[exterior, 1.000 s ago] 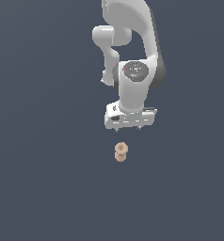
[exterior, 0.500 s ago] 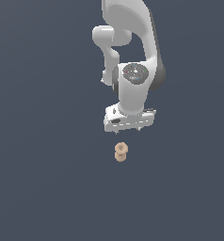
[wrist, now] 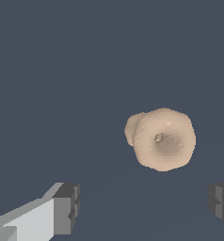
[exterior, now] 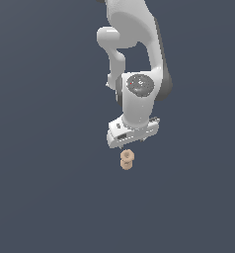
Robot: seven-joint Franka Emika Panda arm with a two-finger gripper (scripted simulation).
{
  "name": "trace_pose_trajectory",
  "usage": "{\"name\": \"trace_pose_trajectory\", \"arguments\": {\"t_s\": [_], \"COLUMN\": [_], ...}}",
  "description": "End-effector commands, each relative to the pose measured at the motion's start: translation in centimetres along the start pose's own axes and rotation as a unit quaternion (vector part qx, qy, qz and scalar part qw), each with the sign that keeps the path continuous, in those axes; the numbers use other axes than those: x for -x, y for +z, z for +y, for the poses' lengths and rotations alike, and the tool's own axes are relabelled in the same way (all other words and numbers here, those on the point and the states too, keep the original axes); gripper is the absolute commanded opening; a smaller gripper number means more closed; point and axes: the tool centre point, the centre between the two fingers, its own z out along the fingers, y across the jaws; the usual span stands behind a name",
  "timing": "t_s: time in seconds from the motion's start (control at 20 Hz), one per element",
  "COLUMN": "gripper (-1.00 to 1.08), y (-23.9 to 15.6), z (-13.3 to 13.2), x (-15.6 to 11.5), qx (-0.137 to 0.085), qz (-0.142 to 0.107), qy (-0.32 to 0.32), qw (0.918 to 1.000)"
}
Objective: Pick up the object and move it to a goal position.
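Peach-tan and lumpy, the object (exterior: pixel 127 159) sits on a flat dark slate-grey surface (exterior: pixel 45 188), shaped like two stacked rounded knobs, one ringed around a small hole. I see my white arm's gripper (exterior: pixel 131 143) hanging just above it, not touching. From the wrist view, the object (wrist: pixel 162 139) lies between the two dark fingertips (wrist: pixel 67 208), which stand wide apart with nothing held.

One white robot arm (exterior: pixel 139 94) being shown. One gripper (exterior: pixel 130 146) being seen, two dark fingertips (wrist: pixel 67 207) being counted. One peach-tan lumpy piece (exterior: pixel 126 159) being seen, two knobs being counted.
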Motion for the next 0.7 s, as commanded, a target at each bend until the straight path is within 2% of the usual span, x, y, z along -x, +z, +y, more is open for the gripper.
{"name": "trace_pose_trajectory", "arguments": {"t_s": [0.0, 0.3, 0.65], "gripper": [1.00, 1.00, 1.00], "y": [0.3, 1.0, 1.5], "z": [0.6, 1.8, 2.6], "x": [-0.6, -1.8, -2.6], "qx": [0.003, 0.008, 0.011], "qz": [0.001, 0.003, 0.004], "qy": [-0.033, -0.099, -0.144], "qw": [0.9994, 0.9950, 0.9895]}}
